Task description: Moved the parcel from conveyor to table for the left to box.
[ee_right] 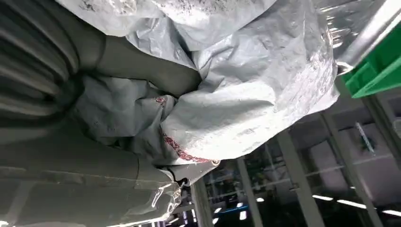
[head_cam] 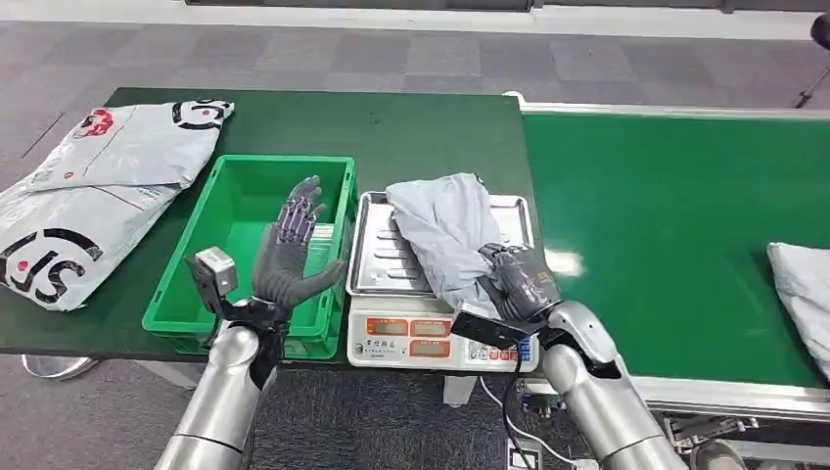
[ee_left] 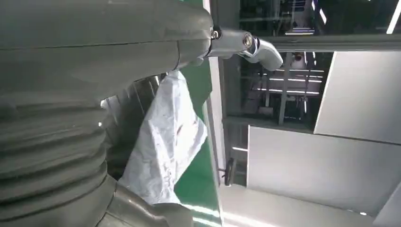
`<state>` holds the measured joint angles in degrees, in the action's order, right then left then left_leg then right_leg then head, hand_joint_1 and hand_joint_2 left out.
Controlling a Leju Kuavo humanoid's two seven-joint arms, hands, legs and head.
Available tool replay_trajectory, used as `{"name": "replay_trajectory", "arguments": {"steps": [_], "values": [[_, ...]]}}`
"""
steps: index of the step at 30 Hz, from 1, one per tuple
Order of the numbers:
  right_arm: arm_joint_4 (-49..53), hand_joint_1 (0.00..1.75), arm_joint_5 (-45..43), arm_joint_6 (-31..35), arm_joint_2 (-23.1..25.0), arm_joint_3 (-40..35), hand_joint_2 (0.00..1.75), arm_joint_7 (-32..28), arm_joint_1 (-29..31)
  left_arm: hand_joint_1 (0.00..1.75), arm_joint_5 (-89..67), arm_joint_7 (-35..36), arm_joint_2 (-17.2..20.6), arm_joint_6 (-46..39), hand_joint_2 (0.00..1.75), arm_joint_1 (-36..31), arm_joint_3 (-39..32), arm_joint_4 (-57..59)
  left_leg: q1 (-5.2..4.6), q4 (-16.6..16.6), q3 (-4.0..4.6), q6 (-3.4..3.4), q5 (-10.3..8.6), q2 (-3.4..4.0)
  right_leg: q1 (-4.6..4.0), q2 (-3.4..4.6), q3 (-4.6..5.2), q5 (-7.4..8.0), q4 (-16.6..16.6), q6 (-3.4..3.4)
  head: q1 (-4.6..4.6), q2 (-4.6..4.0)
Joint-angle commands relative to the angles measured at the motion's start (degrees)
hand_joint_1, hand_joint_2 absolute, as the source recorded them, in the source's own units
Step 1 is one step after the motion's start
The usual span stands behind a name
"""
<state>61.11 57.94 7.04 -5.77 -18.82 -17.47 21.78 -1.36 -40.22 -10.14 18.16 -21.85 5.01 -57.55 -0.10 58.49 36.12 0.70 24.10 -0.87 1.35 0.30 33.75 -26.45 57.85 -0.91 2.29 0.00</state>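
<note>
Gripping the crumpled grey plastic parcel [head_cam: 445,235] at its near end, my right hand [head_cam: 517,282] keeps its fingers closed around the wrinkled material. That parcel lies across the silver metal tray [head_cam: 377,250] of the white weighing scale [head_cam: 411,338], on the dark green table [head_cam: 421,127]. My left hand [head_cam: 289,250] is raised above the green plastic crate [head_cam: 245,250], fingers spread apart and holding nothing. Two large grey printed mailer bags [head_cam: 88,196] lie at the table's left end. Another grey parcel [head_cam: 803,289] rests on the green conveyor belt [head_cam: 666,215] to the right.
</note>
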Motion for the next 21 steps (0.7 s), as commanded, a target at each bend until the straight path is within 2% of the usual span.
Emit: {"name": "replay_trajectory", "arguments": {"steps": [1,14,17,21], "values": [[-7.64,1.75,-5.46,6.45,1.58,-2.52,1.75,-9.16,6.85,0.0,1.33,0.22,1.54,1.62,1.75,-2.23,2.52,2.26,0.05,-0.13,-0.26,0.07,0.05,0.34,-0.09,0.2,-0.18,0.05,-0.15,0.18,0.0,0.0],[-7.13,1.75,-6.79,6.17,1.52,-2.25,1.75,-9.4,6.84,0.0,1.01,0.22,1.54,1.62,1.75,-2.48,2.65,2.44,0.01,-0.05,-0.12,0.04,0.03,0.12,-0.03,0.05,-0.08,0.0,-0.04,0.1,0.0,0.0],[-11.1,1.75,-4.68,2.12,1.72,-4.64,1.75,-5.82,9.73,0.0,0.79,0.22,1.47,2.07,1.75,-3.25,3.07,3.34,0.03,-0.06,-0.15,0.05,0.03,0.17,-0.05,0.07,-0.1,0.01,-0.06,0.13,0.0,0.0],[-24.33,1.75,-2.58,-2.02,5.45,-8.5,1.75,-3.76,17.52,0.0,0.77,0.22,1.05,2.11,1.75,-3.92,3.8,3.49,0.06,-0.09,-0.21,0.08,0.03,0.43,-0.1,0.29,-0.1,0.1,-0.11,0.18,0.0,0.0]]}}
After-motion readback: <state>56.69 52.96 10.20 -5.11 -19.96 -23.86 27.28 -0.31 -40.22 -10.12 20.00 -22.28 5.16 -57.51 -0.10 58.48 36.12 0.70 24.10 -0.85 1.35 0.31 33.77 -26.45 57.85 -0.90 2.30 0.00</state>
